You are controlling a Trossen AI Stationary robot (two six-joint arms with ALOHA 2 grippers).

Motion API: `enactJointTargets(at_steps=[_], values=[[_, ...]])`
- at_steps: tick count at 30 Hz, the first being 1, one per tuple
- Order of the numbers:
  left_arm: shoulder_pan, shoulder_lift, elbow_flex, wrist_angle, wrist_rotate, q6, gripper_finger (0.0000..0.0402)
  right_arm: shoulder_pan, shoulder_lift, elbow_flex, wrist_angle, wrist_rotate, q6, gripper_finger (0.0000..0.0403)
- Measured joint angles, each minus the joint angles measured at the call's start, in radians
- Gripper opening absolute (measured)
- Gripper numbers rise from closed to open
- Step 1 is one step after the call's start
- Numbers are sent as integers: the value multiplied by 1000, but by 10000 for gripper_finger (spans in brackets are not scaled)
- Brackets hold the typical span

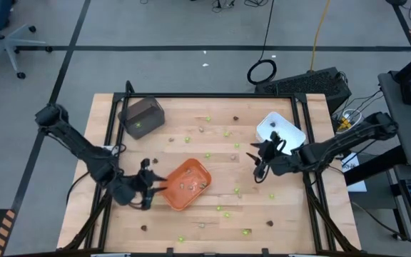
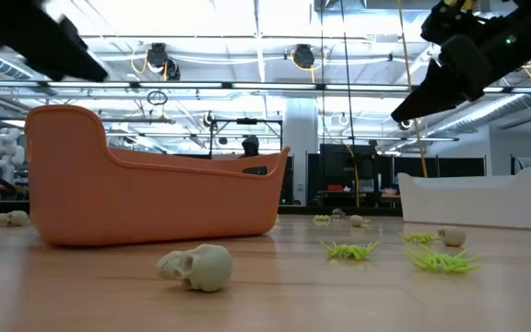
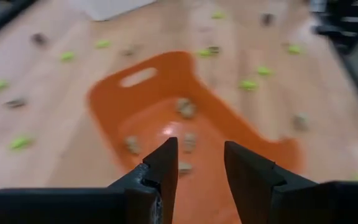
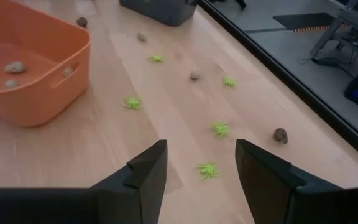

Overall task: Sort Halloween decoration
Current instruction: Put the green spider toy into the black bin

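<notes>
High view: left gripper (image 1: 150,187) at near-left edge of orange tray (image 1: 187,183); right gripper (image 1: 260,160) beside white tray (image 1: 280,130); grey tray (image 1: 141,116) at far left. Decoration pieces (image 1: 207,155) scattered over table (image 1: 291,210), several tan ones inside orange tray.

Low view: skull (image 2: 197,267) and lime spiders (image 2: 348,250) on table in front of orange tray.

Left wrist view: fingers (image 3: 165,168) apart, nothing between, above orange tray.

Right wrist view: fingers (image 4: 149,168) wide apart, empty, above lime spider (image 4: 208,169).
</notes>
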Motion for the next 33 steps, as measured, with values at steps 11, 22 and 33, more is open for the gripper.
enactJointTargets(at_steps=[11, 22, 33], values=[[-172, 161, 122, 13, 130, -38, 102, 8, 51, -61, 133, -7, 12, 173], [-251, 392, 134, -23, 195, -347, 104, 40, 68, -62, 247, -9, -25, 173], [-288, 450, 134, -199, 135, -482, 180, 71, 68, -62, 252, -9, -6, 173]])
